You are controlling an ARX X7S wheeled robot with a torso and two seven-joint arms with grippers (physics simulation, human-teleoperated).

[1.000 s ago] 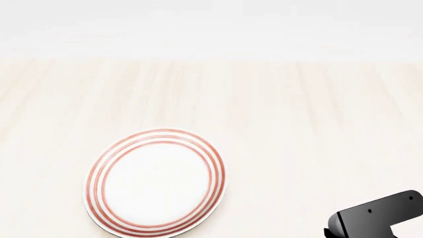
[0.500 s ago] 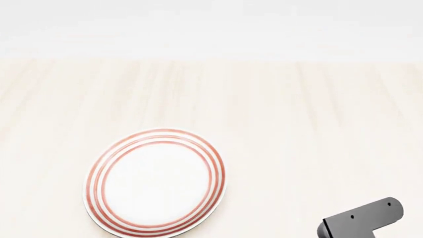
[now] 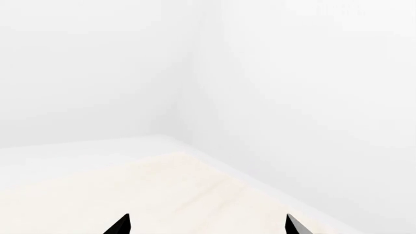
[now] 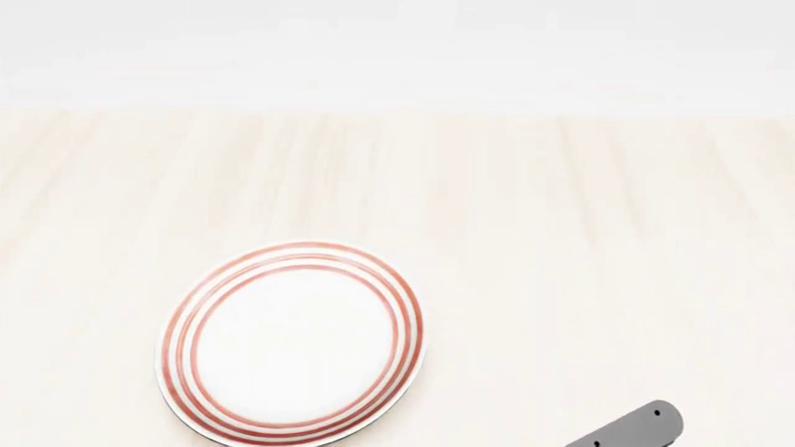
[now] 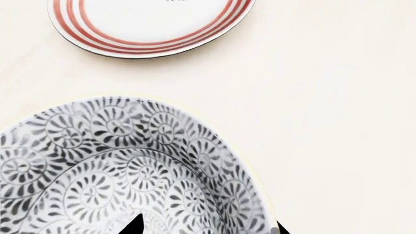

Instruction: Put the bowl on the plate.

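Left wrist: only two dark fingertips (image 3: 123, 225) of the left hand (image 3: 206, 225) visible, spread wide, nothing between them. Pointed over a bare corner of the tabletop (image 3: 162, 195) toward white walls. No task items here; idle.

Head: plate (image 4: 292, 343) flat near the front edge of the tabletop (image 4: 522, 205), left of centre, nothing on it. Bowl out of frame. Right arm link (image 4: 634, 428) down to a grey sliver at the bottom edge; a second ago a much larger black bracket sat higher there, half a second ago already lower. So: arm dropping and pulling toward the front edge, where the bowl must be.

Right wrist: bowl (image 5: 117, 165) fills the near part, upright on the tabletop, apart from the plate (image 5: 149, 24) with a bare strip between. Right hand (image 5: 206, 225) tips apart: one tip (image 5: 133, 226) inside the bowl, other just outside the rim. Straddling the wall, not clamped yet as far as visible.

Read: descent onto the rim looks nearly done. Next likely: close on the wall, lift, carry over to the plate. Risk: thin-rim pinch, bowl could tilt on lift.
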